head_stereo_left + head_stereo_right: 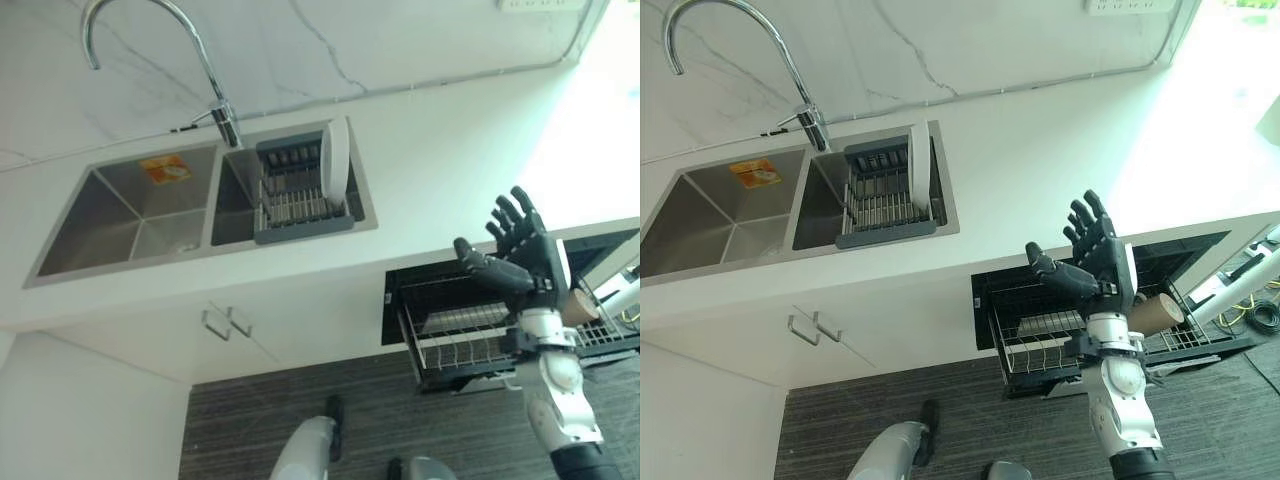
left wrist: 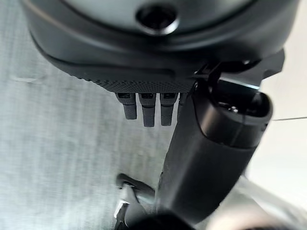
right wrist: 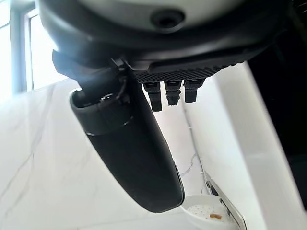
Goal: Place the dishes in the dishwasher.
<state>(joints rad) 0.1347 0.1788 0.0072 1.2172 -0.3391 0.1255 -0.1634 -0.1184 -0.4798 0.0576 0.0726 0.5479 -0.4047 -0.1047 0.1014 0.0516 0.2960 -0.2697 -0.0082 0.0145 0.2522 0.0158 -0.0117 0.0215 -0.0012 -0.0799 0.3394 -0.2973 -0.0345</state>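
A white plate (image 1: pixel 334 165) stands on edge in a grey dish rack (image 1: pixel 295 195) in the right basin of the sink (image 1: pixel 130 215). Below the counter the dishwasher is open, its wire rack (image 1: pixel 450 340) pulled out. My right hand (image 1: pixel 525 255) is raised in front of that rack, open, fingers spread and holding nothing. In the right wrist view the right hand (image 3: pixel 129 143) has straight fingers, and a white plate (image 3: pixel 208 213) with an orange crumb shows past it. My left hand (image 2: pixel 144 72) hangs low over the dark floor, open and holding nothing.
A curved chrome faucet (image 1: pixel 200 60) rises behind the sink. White counter runs between the sink and the dishwasher. Two cabinet handles (image 1: pixel 225 322) sit below the sink. A brown round thing (image 1: pixel 1155 315) lies in the dishwasher rack behind my right hand.
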